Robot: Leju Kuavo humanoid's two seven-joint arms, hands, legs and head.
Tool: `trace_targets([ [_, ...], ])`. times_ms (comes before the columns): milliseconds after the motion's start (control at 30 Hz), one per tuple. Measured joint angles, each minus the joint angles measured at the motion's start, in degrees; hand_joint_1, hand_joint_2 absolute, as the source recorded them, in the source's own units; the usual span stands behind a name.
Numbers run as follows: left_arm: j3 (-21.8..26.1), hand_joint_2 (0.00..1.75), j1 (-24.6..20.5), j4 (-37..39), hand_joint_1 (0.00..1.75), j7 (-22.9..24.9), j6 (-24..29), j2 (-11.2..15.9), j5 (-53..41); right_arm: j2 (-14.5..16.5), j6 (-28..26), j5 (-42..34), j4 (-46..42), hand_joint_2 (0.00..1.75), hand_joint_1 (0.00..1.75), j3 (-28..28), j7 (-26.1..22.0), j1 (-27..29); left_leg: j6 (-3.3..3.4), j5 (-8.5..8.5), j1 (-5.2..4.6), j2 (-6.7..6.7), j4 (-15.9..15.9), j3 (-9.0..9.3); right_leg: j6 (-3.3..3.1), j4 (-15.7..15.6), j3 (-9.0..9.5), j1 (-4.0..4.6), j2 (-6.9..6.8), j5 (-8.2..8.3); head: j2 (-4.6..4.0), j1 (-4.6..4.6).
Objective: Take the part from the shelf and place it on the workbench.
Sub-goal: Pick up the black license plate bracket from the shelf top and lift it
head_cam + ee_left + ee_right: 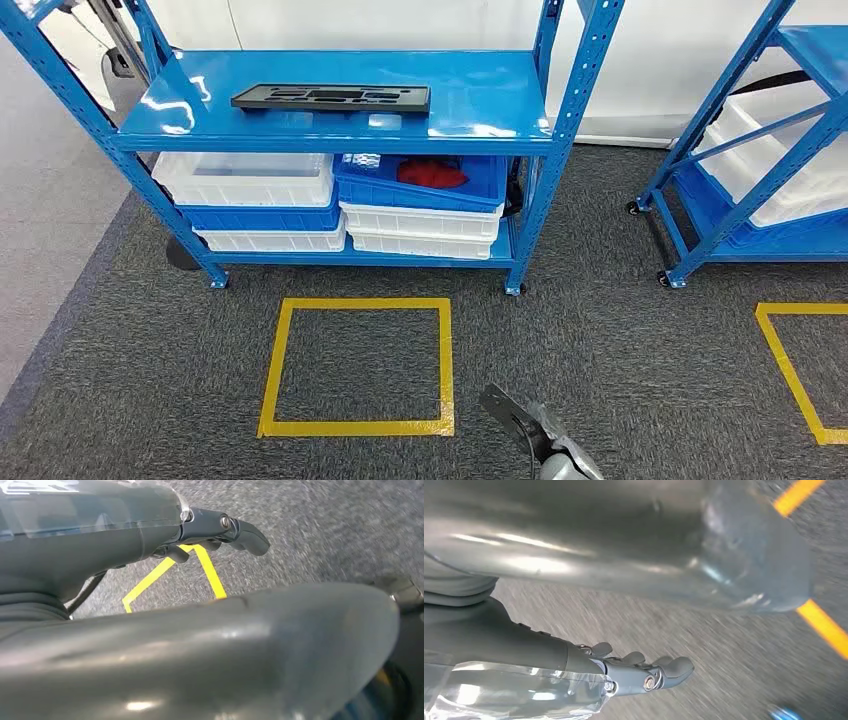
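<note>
The part is a flat black panel with cut-outs, lying on the top board of the blue shelf, far ahead of me. My right hand pokes in low at the bottom of the head view, over the grey carpet and well short of the shelf. The right wrist view has that hand with fingers stretched out and nothing in them. In the left wrist view my left hand also holds nothing, its fingers extended above the carpet and a yellow tape corner.
White and blue bins are stacked on the lower shelf, one holding something red. A yellow tape square marks the carpet before the shelf. A second blue rack on wheels stands at the right, with another tape outline beside it.
</note>
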Motion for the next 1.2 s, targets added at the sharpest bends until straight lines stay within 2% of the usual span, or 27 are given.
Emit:
trace_targets([
  [67,0.3,0.0,-0.4,0.0,0.0,0.0,0.0,-0.1,-0.9,0.3,-0.3,1.1,0.1,0.0,0.0,1.2,-0.3,-0.9,-0.27,-2.03,0.14,0.0,4.7,-2.27,-0.02,0.0,-0.06,0.04,-0.08,0.0,0.0,0.0],
  [100,0.7,0.0,-0.8,0.0,0.0,0.1,0.0,-0.1,-1.8,0.7,-0.5,2.3,0.3,0.0,0.0,2.4,-0.6,-1.9,-0.49,-3.43,0.26,0.0,8.6,-4.15,-0.03,0.1,-0.11,0.07,-0.17,-0.01,0.0,0.0],
  [133,1.0,0.0,-1.2,-0.1,0.0,0.2,0.0,-0.2,-2.7,0.9,-0.7,3.4,0.4,0.0,0.0,3.5,-0.9,-2.8,-0.64,-3.8,0.37,0.01,10.8,-5.32,-0.03,0.2,-0.12,0.09,-0.27,-0.02,0.0,0.0],
  [167,1.3,0.0,-1.5,-0.2,0.0,0.3,0.0,-0.2,-3.7,1.3,-0.9,4.5,0.6,0.0,0.0,4.7,-1.2,-3.7,-0.73,-3.03,0.46,0.02,10.9,-5.44,-0.01,0.2,-0.11,0.08,-0.34,-0.04,0.0,0.0],
  [200,1.6,0.0,-1.9,-0.3,0.0,0.3,-0.1,-0.3,-4.6,1.6,-1.2,5.7,0.7,0.0,0.0,5.9,-1.4,-4.6,-0.73,-1.1,0.56,0.04,8.2,-4.27,0.05,0.3,-0.05,0.07,-0.36,-0.08,0.0,0.0],
  [267,2.3,0.0,-2.7,-0.4,0.0,0.5,-0.1,-0.4,-6.4,2.3,-1.7,7.9,0.8,0.0,0.0,8.1,-2.1,-6.7,-0.55,3.05,0.64,0.13,-0.4,-0.31,0.33,0.4,0.02,0.15,-0.32,-0.2,0.0,0.0],
  [300,2.6,0.0,-3.2,-0.5,0.0,0.5,-0.1,-0.5,-7.3,2.6,-2.1,9.1,0.9,0.0,0.0,9.2,-2.4,-7.8,-0.3,4.29,0.57,0.15,-3.7,1.16,0.59,0.6,-0.06,0.24,-0.3,-0.21,0.0,0.0],
  [333,2.9,0.0,-3.7,-0.5,0.0,0.6,-0.2,-0.7,-8.2,2.9,-2.4,10.1,1.0,0.0,0.0,10.4,-2.6,-8.8,-0.04,4.73,0.46,0.14,-5.5,1.83,0.88,0.6,-0.21,0.33,-0.28,-0.16,0.0,0.0],
  [433,3.8,0.0,-4.9,-0.7,0.0,0.9,-0.2,-1.1,-10.5,3.6,-3.5,13.1,1.1,0.0,0.0,14.6,-3.3,-11.8,0.99,4.99,0.34,0.04,-6.1,1.71,1.8,0.7,-0.54,0.29,-0.28,0.0,0.0,0.0],
  [500,4.4,0.0,-5.5,-0.8,0.0,1.1,-0.2,-1.3,-12.0,4.1,-4.6,15.0,1.1,0.0,0.0,17.7,-3.7,-13.9,1.79,5.4,0.49,0.08,-6.5,1.75,2.32,2.8,-1.61,0.2,-0.19,-1.47,0.0,0.0],
  [533,4.6,0.0,-5.9,-0.9,0.0,1.2,-0.2,-1.4,-12.6,4.2,-5.2,15.8,1.1,0.0,0.0,19.3,-3.8,-15.0,2.05,5.55,0.51,0.11,-6.6,1.72,2.5,5.9,-3.11,0.15,-0.13,-3.15,0.0,0.0],
  [600,5.1,0.0,-6.5,-0.9,0.0,1.3,-0.3,-1.6,-13.8,4.4,-6.4,17.3,0.8,0.0,0.0,22.6,-3.9,-16.8,2.29,5.63,0.34,0.1,-6.6,1.53,2.74,14.1,-7.16,0.15,-0.04,-6.58,0.0,0.0],
  [633,5.3,0.0,-6.7,-0.9,0.0,1.4,-0.3,-1.7,-14.4,4.4,-7.0,18.0,0.6,0.0,0.0,24.2,-3.9,-17.5,2.34,5.62,0.27,0.08,-6.5,1.48,2.8,17.2,-8.81,0.14,-0.03,-7.37,0.0,0.0],
  [667,5.5,0.0,-6.9,-1.0,0.0,1.5,-0.3,-1.7,-14.9,4.4,-7.5,18.5,0.2,0.0,0.0,25.6,-3.9,-18.2,2.37,5.57,0.21,0.06,-6.4,1.49,2.76,18.0,-9.36,0.14,-0.02,-6.85,0.0,0.0],
  [700,5.7,0.0,-7.1,-1.0,0.0,1.6,-0.3,-1.8,-15.5,4.4,-8.1,18.9,-0.3,0.0,0.0,26.9,-4.0,-18.9,2.36,5.5,0.16,0.03,-6.3,1.52,2.63,16.5,-8.81,0.15,-0.02,-5.29,0.0,0.0],
  [733,5.8,0.0,-7.3,-1.0,0.0,1.7,-0.2,-1.9,-16.0,4.3,-8.8,19.2,-0.9,0.0,0.0,28.0,-4.0,-19.7,2.29,5.39,0.1,-0.17,-6.2,1.57,2.43,12.8,-7.22,0.16,0.2,-2.99,0.0,0.0],
  [767,5.9,0.0,-7.5,-1.1,0.0,1.7,-0.3,-2.0,-16.6,4.2,-9.6,19.4,-1.6,0.0,0.0,29.1,-4.0,-20.6,2.15,5.27,0.07,-0.36,-6.0,1.5,2.14,8.5,-5.28,0.15,1.12,-0.96,0.0,0.0],
  [800,6.0,0.0,-7.9,-1.1,0.0,1.7,-0.3,-2.2,-17.2,4.1,-10.6,19.3,-2.4,0.0,0.0,30.1,-4.1,-21.5,1.94,5.19,0.02,-0.59,-5.8,1.3,1.91,4.8,-3.73,0.16,1.95,0.41,0.0,0.0],
  [833,6.2,0.0,-8.3,-1.1,0.0,1.7,-0.3,-2.4,-17.6,3.9,-11.5,19.1,-3.1,0.0,0.0,31.1,-4.2,-22.3,1.67,5.17,0.05,-0.87,-5.6,1.01,1.72,2.4,-2.76,0.22,2.65,1.08,0.0,0.0],
  [867,6.3,0.0,-8.6,-1.2,0.0,1.7,-0.3,-2.6,-18.0,3.7,-12.4,18.8,-3.7,0.0,0.0,32.0,-4.4,-23.0,1.37,5.21,0.15,-1.08,-5.6,0.7,1.53,1.5,-2.45,0.34,3.05,1.03,0.0,0.01],
  [933,6.7,0.0,-8.9,-1.3,0.0,1.7,-0.2,-2.7,-18.3,3.5,-13.6,18.1,-4.8,0.0,0.0,33.4,-4.6,-24.0,0.74,5.28,0.31,-1.55,-5.6,0.39,1.15,1.1,-2.38,0.36,2.27,1.12,0.0,0.01],
  [1000,7.0,0.0,-8.9,-1.4,0.0,1.7,0.0,-2.7,-18.2,3.6,-14.2,17.8,-5.6,0.0,0.0,34.5,-4.5,-24.9,0.14,4.22,0.29,-1.28,-4.0,-0.37,0.57,0.5,-2.04,0.01,1.42,1.28,0.0,0.0],
  [1033,7.2,0.0,-9.0,-1.4,0.0,1.7,0.1,-2.7,-18.1,3.8,-14.4,17.7,-5.8,0.0,0.0,35.0,-4.4,-25.4,-0.15,2.84,0.34,-0.96,-1.5,-1.59,0.33,0.3,-1.86,-0.14,0.91,1.31,0.0,0.0],
  [1100,7.5,0.0,-9.0,-1.4,0.0,1.7,0.3,-2.6,-17.9,3.9,-14.8,17.6,-5.9,0.0,0.0,35.8,-4.2,-26.0,-0.69,-0.47,0.61,-0.55,6.2,-5.47,0.05,0.3,-1.71,-0.05,-0.21,1.14,0.0,0.0],
  [1133,7.7,0.0,-8.9,-1.4,0.0,1.7,0.3,-2.6,-17.9,4.0,-14.9,17.6,-5.9,0.0,0.0,36.1,-4.3,-26.2,-0.93,-1.39,0.75,-0.45,9.5,-7.33,0.02,0.3,-1.66,0.0,-0.81,1.02,0.0,0.0],
  [1167,7.8,0.0,-8.9,-1.4,0.0,1.7,0.3,-2.6,-17.8,4.0,-15.0,17.5,-5.9,0.0,0.0,36.3,-4.3,-26.2,-1.13,-1.28,0.86,-0.34,11.0,-8.32,0.06,0.4,-1.61,0.02,-1.25,0.88,0.0,0.0],
  [1200,8.0,0.0,-8.8,-1.4,0.0,1.7,0.3,-2.6,-17.8,4.0,-15.0,17.2,-5.9,0.0,0.0,36.5,-4.5,-26.2,-1.27,0.08,0.98,-0.18,9.9,-8.02,0.2,0.5,-1.5,0.01,-1.59,0.7,0.0,0.0],
])
